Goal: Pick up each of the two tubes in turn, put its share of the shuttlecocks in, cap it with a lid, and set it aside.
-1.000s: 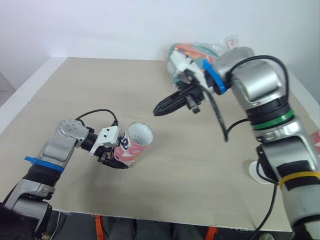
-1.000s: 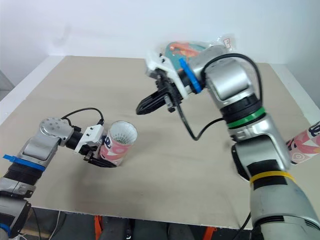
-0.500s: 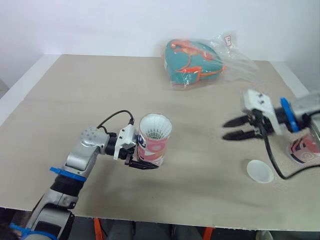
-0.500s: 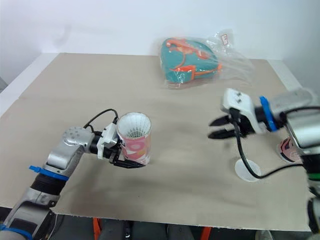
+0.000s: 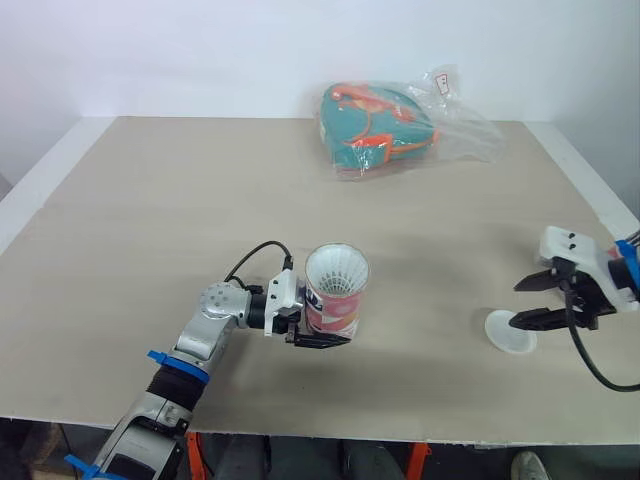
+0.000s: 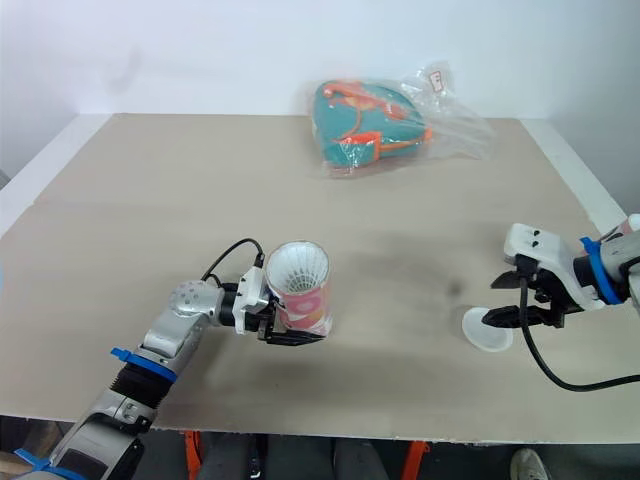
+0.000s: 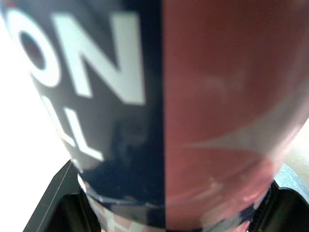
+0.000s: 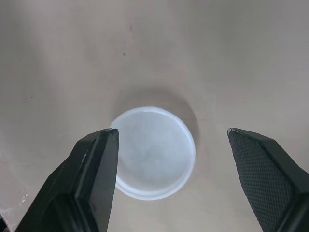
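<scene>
Left eye view: one tube (image 5: pixel 335 296), maybe full, is pinched by left fingers (image 5: pixel 318 341); the lid (image 8: pixel 153 153) is not yet taken by spread right fingers (image 8: pixel 94 169).

A short tube (image 5: pixel 335 308), patterned pink, white and navy with large white lettering, is upright near the front edge of the table (image 5: pixel 150 220), left of the table's middle. Its mouth is open, with a white feathered shuttlecock (image 5: pixel 337 272) inside. A round white lid (image 5: pixel 508 331) lies flat near the table's front right corner.
</scene>
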`<state>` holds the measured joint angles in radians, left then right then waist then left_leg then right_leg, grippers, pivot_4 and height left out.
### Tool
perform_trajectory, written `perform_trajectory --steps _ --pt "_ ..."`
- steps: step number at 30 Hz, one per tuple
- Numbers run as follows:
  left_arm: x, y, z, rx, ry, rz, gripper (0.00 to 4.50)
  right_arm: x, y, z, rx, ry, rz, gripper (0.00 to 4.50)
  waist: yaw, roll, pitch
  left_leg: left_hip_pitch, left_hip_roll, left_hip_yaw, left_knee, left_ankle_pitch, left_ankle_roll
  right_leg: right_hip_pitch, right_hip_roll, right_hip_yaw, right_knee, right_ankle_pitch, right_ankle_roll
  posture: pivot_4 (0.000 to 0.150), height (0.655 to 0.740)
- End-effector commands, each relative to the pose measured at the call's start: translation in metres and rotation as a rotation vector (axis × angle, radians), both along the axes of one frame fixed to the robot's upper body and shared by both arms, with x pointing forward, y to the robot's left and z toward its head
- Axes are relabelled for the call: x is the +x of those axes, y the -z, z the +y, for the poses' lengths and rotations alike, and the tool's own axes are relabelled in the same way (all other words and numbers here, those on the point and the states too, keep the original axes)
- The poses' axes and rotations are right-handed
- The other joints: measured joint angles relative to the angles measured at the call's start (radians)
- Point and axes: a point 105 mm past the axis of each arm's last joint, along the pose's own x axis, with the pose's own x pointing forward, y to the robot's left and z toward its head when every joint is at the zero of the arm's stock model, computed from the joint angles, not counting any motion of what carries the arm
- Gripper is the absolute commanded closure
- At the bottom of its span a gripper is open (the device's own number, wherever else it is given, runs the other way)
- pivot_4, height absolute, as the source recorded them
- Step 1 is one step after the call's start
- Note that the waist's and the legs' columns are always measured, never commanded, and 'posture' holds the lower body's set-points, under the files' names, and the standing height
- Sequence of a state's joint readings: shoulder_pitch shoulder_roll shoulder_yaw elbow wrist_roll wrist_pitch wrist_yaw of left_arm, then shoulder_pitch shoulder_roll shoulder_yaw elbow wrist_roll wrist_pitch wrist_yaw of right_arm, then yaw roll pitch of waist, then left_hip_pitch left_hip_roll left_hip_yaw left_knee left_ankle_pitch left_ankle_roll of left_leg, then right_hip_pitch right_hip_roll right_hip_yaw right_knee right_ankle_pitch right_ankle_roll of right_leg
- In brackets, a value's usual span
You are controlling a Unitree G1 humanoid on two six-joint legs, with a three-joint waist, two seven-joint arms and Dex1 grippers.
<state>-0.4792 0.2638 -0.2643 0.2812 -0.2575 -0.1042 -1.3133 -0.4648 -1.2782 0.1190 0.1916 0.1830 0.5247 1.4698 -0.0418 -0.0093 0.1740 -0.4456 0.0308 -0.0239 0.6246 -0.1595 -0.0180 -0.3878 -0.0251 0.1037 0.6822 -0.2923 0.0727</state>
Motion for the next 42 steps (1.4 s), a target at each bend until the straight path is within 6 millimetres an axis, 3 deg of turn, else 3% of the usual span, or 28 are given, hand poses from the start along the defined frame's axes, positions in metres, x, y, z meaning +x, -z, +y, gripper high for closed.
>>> perform_trajectory --steps 1,4,9,15,19,23,25,34,37,40,42 --pt "0.0 -0.005 0.001 0.001 0.013 -0.039 1.53 0.01 0.003 -0.005 -0.018 0.027 -0.04 0.63 -0.002 0.0 0.0 0.0 0.0 0.001 0.0 0.0 0.0 0.0 0.0 0.001 0.0 0.0 0.0 0.15 0.7387" --pt "-0.002 0.0 0.004 0.029 0.023 -0.02 1.53 0.017 0.016 -0.01 -0.007 0.072 -0.036 0.63 -0.003 0.0 0.0 0.0 -0.001 0.001 -0.001 0.0 0.0 0.0 0.0 0.003 0.0 0.001 -0.001 0.15 0.7387" --pt "-0.004 0.005 0.007 0.045 0.026 -0.004 1.53 0.011 0.035 -0.019 -0.055 0.071 0.02 0.63 -0.003 0.0 0.0 0.0 -0.001 0.001 -0.002 0.0 0.0 0.0 0.0 0.003 0.0 0.001 -0.002 0.15 0.7387" --pt "-0.004 0.005 0.006 0.05 0.03 -0.007 1.53 0.002 0.043 -0.031 -0.126 0.059 0.071 0.63 0.0 -0.001 0.0 0.002 -0.001 0.001 0.001 0.0 0.0 0.004 0.0 0.002 -0.001 0.001 0.001 0.15 0.7387" --pt "-0.001 0.004 0.005 0.051 0.027 -0.015 1.53 -0.002 0.043 -0.03 -0.118 0.052 0.098 1.83 0.007 -0.001 0.0 0.005 -0.002 0.001 0.001 0.0 0.0 0.007 -0.001 0.002 -0.002 0.001 0.001 0.15 0.7387" --pt "0.0 0.005 0.004 0.056 0.026 -0.022 1.53 -0.003 0.041 -0.026 -0.102 0.04 0.109 3.84 0.007 -0.002 -0.001 0.005 -0.002 0.0 0.0 0.0 0.0 0.007 0.0 0.002 -0.002 0.001 0.0 0.15 0.7387" --pt "0.001 0.005 0.003 0.057 0.028 -0.025 1.53 -0.002 0.038 -0.02 -0.074 0.028 0.113 4.34 0.007 -0.002 -0.001 0.005 -0.001 0.0 0.0 0.0 0.0 0.007 0.0 0.001 -0.002 0.001 0.0 0.15 0.7387" --pt "0.004 0.011 0.003 0.099 0.041 -0.024 1.53 0.003 0.024 -0.008 -0.063 -0.018 0.073 4.34 0.004 -0.002 -0.001 0.006 -0.001 0.0 -0.001 0.0 0.0 0.007 0.0 0.002 -0.002 0.0 0.0 0.15 0.7387" --pt "0.005 0.013 0.003 0.11 0.044 -0.017 1.53 0.012 0.009 0.008 -0.045 -0.048 0.006 4.34 0.002 -0.001 -0.001 0.006 -0.001 0.0 -0.001 0.0 0.0 0.007 0.0 0.002 -0.002 0.0 0.0 0.15 0.7387" --pt "0.005 0.018 0.004 0.123 0.049 -0.024 1.53 0.014 -0.032 0.061 0.077 -0.209 -0.097 4.34 -0.008 0.001 -0.001 0.006 -0.001 0.001 -0.001 0.0 0.0 0.006 0.0 0.003 -0.001 0.001 0.0 0.15 0.7387" --pt "0.006 0.018 0.003 0.112 0.047 -0.017 1.53 0.012 -0.048 0.084 0.105 -0.282 -0.142 4.34 -0.007 0.001 -0.001 0.007 -0.001 0.001 -0.002 0.0 0.0 0.006 0.001 0.004 -0.001 0.0 0.001 0.15 0.7387"
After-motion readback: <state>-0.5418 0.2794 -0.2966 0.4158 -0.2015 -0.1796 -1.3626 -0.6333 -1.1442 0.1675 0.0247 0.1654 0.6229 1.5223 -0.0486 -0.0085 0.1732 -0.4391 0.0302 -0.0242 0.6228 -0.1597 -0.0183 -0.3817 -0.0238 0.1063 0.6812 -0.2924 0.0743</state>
